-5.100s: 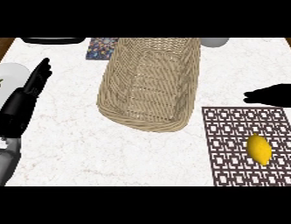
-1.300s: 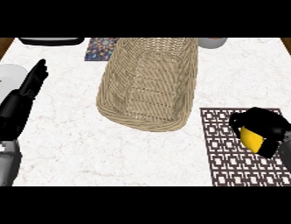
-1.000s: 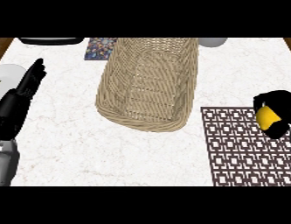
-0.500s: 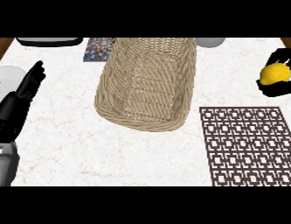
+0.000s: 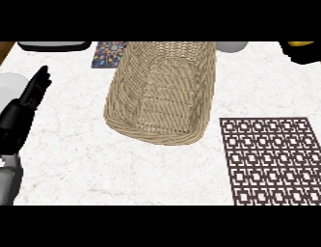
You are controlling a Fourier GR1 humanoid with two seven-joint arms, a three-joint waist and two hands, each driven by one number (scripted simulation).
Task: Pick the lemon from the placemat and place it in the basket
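Woven basket (image 5: pixel 159 91) fills the counter's (image 5: pixel 70 169) middle, walls raised, open on top. Bare marble runs along 2 sides — between basket and the left hand (image 5: pixel 20 113) upright at the left, and toward the flat placemat (image 5: pixel 276 161). At the far right corner, the right hand (image 5: pixel 314 54) curls round the lemon (image 5: pixel 300 43), apart from the basket's rim.

Right hand (image 5: pixel 318 54) holds lemon (image 5: pixel 300 43) right of basket (image 5: pixel 159 96).

We see a yellow sliver of lemon (image 5: pixel 300 43) clasped in our right hand (image 5: pixel 312 54), the wicker basket (image 5: pixel 159 96) leftward, the latticed placemat (image 5: pixel 276 159) below it.
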